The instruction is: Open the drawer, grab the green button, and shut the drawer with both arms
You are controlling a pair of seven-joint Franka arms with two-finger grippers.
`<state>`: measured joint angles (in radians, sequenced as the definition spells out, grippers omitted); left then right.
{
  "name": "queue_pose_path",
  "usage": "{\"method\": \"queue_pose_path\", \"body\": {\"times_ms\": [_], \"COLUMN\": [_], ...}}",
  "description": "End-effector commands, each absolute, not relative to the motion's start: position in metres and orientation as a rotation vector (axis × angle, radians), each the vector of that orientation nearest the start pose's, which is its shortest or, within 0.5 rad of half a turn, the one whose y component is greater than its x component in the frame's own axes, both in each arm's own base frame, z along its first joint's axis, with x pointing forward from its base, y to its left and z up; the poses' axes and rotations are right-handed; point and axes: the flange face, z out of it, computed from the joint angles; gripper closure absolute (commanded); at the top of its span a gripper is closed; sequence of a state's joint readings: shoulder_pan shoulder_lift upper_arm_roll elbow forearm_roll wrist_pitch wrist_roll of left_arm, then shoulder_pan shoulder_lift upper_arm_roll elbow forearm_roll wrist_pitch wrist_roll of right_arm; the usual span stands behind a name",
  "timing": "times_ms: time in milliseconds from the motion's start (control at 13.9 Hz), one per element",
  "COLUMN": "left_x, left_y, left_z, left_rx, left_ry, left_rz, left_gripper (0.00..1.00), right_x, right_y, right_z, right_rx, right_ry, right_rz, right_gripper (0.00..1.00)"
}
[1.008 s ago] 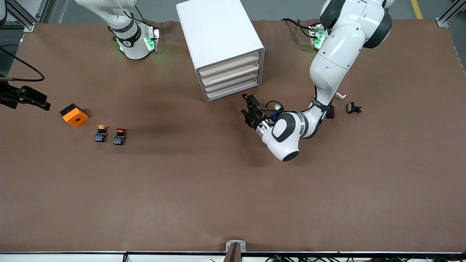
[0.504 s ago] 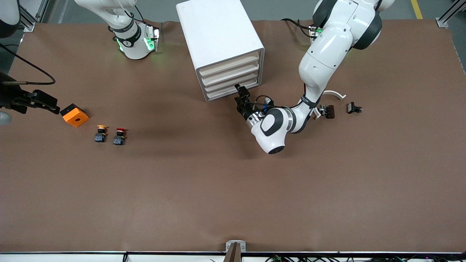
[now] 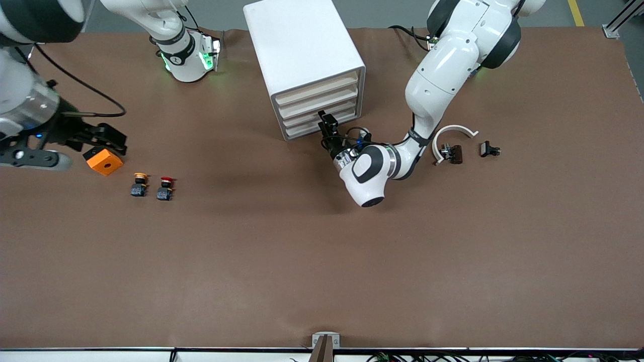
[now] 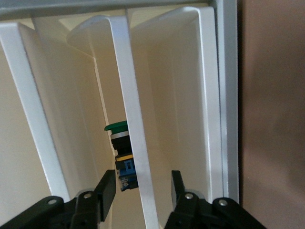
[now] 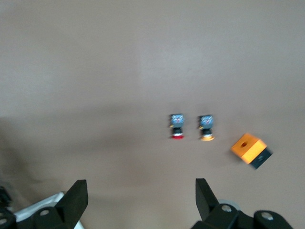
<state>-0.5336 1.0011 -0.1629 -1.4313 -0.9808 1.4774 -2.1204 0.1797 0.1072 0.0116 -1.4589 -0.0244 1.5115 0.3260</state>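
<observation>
The white cabinet stands near the arms' bases, and its bottommost drawer sits flush with the three above it. My left gripper is right at the lower drawer fronts. In the left wrist view it is open, with one finger on each side of a white drawer lip. The green-capped button shows inside, partly hidden by that lip. I cannot tell which drawer holds it. My right gripper is open and empty above the table, beside an orange box.
A yellow-capped button and a red-capped button stand near the orange box at the right arm's end. A white curved piece and two small dark parts lie at the left arm's end.
My left gripper has moved a short way up to the lower drawer fronts. My right arm has swung in from the table's edge, to beside the orange box.
</observation>
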Motion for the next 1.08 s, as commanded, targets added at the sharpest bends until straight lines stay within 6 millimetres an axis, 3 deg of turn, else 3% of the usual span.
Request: {"method": "queue_pose_path", "body": {"times_ms": [0,144,288,504,648,720,1008], "left_x": [0.428,0.424,0.418,0.416,0.421,0.425,0.448], "left_y": [-0.476,-0.478,-0.482,-0.482,-0.478,-0.474,-0.452], "left_z": [0.113,0.11,0.107,0.103,0.103,0.102,0.099], "left_rx": [-1.164,-1.16,-1.161,-1.156,-1.144,-1.143,-1.121], "left_ry": [-1.614,-1.606,-1.597,-1.594,-1.607,-1.616,-1.672], "left_rz": [1.492,1.492,1.482,1.48,1.479,1.474,1.471], "left_gripper": [0.46,0.51,0.55,0.74,0.9,0.94,0.94], "right_x": [0.554,0.541,0.529,0.52,0.515,0.513,0.502], "right_y": [0.173,0.216,0.253,0.303,0.333,0.343,0.383], "right_z": [0.615,0.613,0.606,0.586,0.571,0.564,0.539], "right_rx": [-3.163,-3.142,-3.131,-3.033,-3.014,-3.007,-2.995], "right_ry": [0.381,0.551,0.603,0.824,0.898,0.927,0.996], "right_rz": [0.072,0.058,0.08,0.134,0.132,0.135,0.137], "right_gripper": [0.0,0.0,0.0,0.0,0.0,0.0,0.0]}}
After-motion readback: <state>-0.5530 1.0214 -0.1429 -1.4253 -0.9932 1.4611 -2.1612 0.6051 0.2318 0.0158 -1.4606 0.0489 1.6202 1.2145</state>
